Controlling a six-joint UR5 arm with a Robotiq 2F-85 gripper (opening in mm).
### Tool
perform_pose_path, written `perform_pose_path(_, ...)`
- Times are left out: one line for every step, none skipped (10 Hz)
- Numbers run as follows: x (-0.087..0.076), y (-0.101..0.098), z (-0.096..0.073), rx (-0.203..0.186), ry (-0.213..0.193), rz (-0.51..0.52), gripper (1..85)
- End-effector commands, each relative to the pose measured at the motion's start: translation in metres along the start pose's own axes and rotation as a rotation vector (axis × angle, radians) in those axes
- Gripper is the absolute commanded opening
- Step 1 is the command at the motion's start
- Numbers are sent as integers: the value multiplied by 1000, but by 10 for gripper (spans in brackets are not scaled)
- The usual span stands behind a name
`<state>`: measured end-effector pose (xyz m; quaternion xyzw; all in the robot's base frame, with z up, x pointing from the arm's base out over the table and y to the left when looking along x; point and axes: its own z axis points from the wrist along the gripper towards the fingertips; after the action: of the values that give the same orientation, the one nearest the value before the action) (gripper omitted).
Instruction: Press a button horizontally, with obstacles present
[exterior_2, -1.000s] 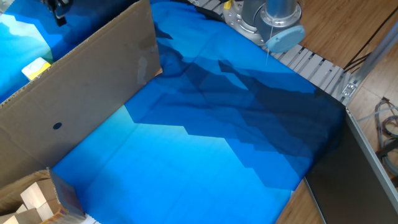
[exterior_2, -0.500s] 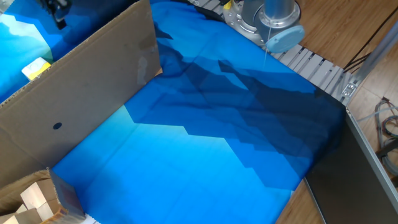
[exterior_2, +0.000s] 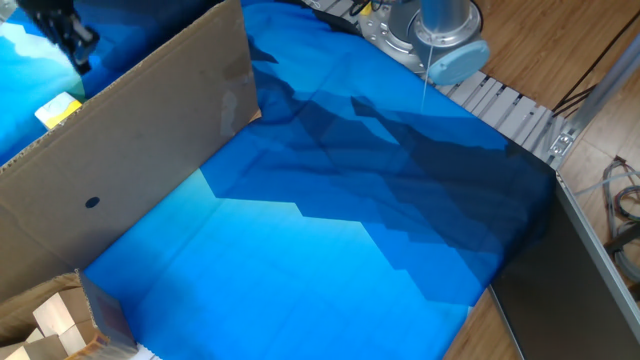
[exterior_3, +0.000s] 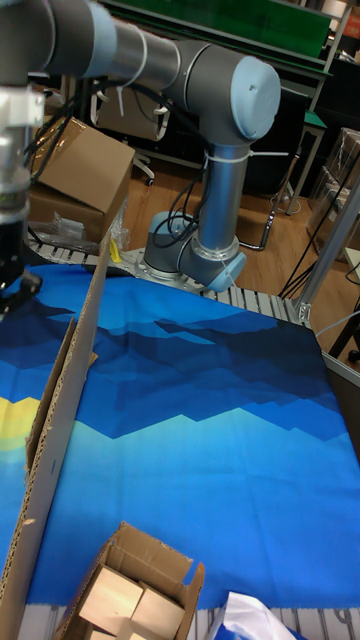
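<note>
The button (exterior_2: 57, 108) is a small yellow block with a white face. It sits on the blue cloth at the far left, behind the cardboard panel. The obstacle is this long brown cardboard panel (exterior_2: 150, 140), standing like a wall, with a small dark round spot (exterior_2: 92, 201). The tall fixed view shows the cardboard panel (exterior_3: 62, 400) edge-on. My gripper (exterior_2: 68, 38) hangs dark at the top left, above and just behind the button, on the far side of the panel. At the left edge of the tall fixed view the gripper (exterior_3: 14, 288) is partly cut off. No gap between the fingertips shows.
An open cardboard box (exterior_2: 85, 310) holding wooden blocks stands at the near left corner, also seen as the box (exterior_3: 130, 590). The arm's base (exterior_2: 430, 30) stands at the back by a ribbed metal rail (exterior_2: 510, 105). The blue cloth (exterior_2: 330, 220) covers the table.
The gripper has moved left and a little lower in the fixed view, closer to above the button. The panel and button have not moved.
</note>
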<state>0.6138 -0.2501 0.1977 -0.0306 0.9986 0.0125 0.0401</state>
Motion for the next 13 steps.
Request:
perform_pose_path(-21,-6,36,0,-38,-20,10)
perform_pose_path(-23,-6,43,1,-44,-24,10)
perform_pose_path(-26,-7,49,1,-51,-27,10)
perform_pose_path(-28,-8,53,2,-56,-30,10)
perform_pose_path(-27,-10,53,5,-54,-30,10)
perform_pose_path(-23,-12,48,10,-41,-34,10)
perform_pose_path(-17,-14,48,17,-16,-34,10)
perform_pose_path(-7,-12,48,11,23,-21,10)
perform_pose_path(1,-12,48,9,53,-7,10)
perform_pose_path(2,-11,48,6,58,12,10)
perform_pose_path(0,-9,48,-2,48,32,10)
perform_pose_path(-3,-10,48,4,36,52,10)
perform_pose_path(-7,-15,48,21,21,63,10)
